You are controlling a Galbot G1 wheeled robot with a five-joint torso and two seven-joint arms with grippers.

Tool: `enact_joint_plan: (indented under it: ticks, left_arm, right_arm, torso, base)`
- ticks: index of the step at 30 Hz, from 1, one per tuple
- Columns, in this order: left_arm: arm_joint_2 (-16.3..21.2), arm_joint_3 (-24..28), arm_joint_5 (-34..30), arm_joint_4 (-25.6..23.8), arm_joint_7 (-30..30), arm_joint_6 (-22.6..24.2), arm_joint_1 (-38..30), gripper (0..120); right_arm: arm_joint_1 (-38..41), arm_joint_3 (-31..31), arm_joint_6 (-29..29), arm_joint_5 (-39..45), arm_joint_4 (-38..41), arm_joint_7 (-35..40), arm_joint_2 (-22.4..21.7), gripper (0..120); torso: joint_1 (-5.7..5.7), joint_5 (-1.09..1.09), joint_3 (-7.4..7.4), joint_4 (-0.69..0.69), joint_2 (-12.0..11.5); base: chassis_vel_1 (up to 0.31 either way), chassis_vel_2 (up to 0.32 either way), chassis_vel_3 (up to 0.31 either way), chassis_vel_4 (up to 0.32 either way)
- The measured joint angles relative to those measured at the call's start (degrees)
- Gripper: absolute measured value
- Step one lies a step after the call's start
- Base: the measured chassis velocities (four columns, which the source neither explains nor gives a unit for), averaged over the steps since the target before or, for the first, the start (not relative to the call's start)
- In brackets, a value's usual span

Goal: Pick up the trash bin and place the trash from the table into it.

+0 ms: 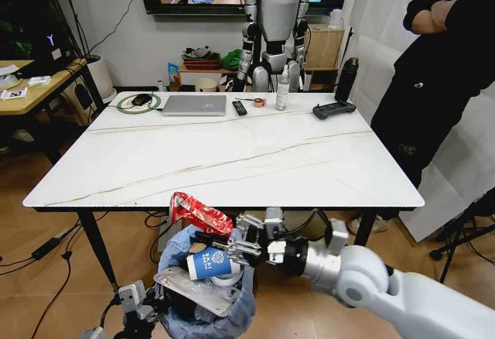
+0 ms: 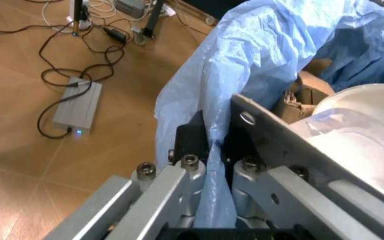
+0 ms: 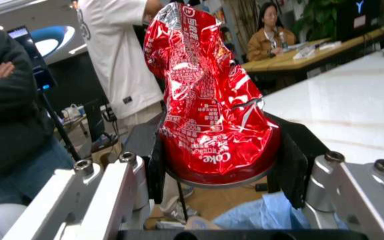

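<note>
The trash bin (image 1: 203,308), lined with a crinkled light-blue bag (image 2: 272,55), hangs below the table's near edge. My left gripper (image 1: 157,299) is shut on its rim, pinching bag and rim (image 2: 215,150). Inside lie a blue paper cup (image 1: 207,265), a clear plastic tray (image 1: 197,289) and brown cardboard (image 2: 309,92). My right gripper (image 1: 226,240) reaches in from the right, just above the bin's mouth. It is shut on a crushed red Coke can (image 3: 212,105), which sticks up over the bin (image 1: 199,214). The white marble-look table (image 1: 232,161) stretches beyond.
Along the table's far edge lie a silver laptop (image 1: 194,104), a black remote (image 1: 240,107), a clear bottle (image 1: 282,87) and a black controller (image 1: 333,109). A person (image 1: 445,68) stands at the right corner. A humanoid robot (image 1: 274,22) stands behind. Cables and a power brick (image 2: 77,107) lie on the floor.
</note>
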Motion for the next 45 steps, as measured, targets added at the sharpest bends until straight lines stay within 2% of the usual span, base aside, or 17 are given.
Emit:
enact_joint_plan:
  ticks: [4,10,26,30,36,45]
  left_arm:
    - [-0.23,0.01,-0.03,0.34,0.04,0.12,-0.44,0]
    - [-0.21,-0.09,-0.31,0.39,0.04,0.21,-0.65,0]
    - [0.04,-0.06,-2.14,-0.63,-2.8,1.56,1.88,0]
    - [-0.41,-0.06,-1.99,-0.04,-3.73,1.94,2.66,0]
    - [-0.26,-0.96,-1.91,0.33,-4.02,2.01,3.57,0]
    - [0.7,-1.83,-2.59,-0.14,-4.22,2.01,4.13,0]
  right_arm:
    - [-0.06,-2.79,-0.08,-0.53,-1.48,0.02,1.2,44]
    - [-0.46,-6.86,-0.25,-0.58,-1.04,0.35,0.76,44]
    - [-1.47,-11.71,0.09,-2.73,-2.66,1.5,2.28,44]
    - [-1.73,-13.58,0.14,-3.45,-4.01,1.61,4.44,44]
    - [-1.62,-14.39,0.93,-4.89,-8.05,1.31,6.76,44]
    - [-1.6,-13.77,1.66,-5.69,-10.16,0.43,7.1,44]
  torso:
    - [0.0,0.01,0.0,0.0,0.0]
    - [0.0,0.0,0.0,-0.01,0.0]
    - [0.0,0.0,0.0,-0.01,0.0]
    - [0.0,0.01,0.0,-0.01,0.0]
    - [-0.01,0.01,0.0,-0.01,0.0]
    - [0.0,0.0,0.0,-0.01,0.0]
  base:
    - [0.0,0.0,0.0,0.0]
    - [0.0,0.0,0.0,0.0]
    - [0.0,0.0,0.0,0.0]
    - [0.0,0.0,0.0,0.0]
    - [0.0,0.0,0.0,0.0]
    - [0.0,0.0,0.0,0.0]
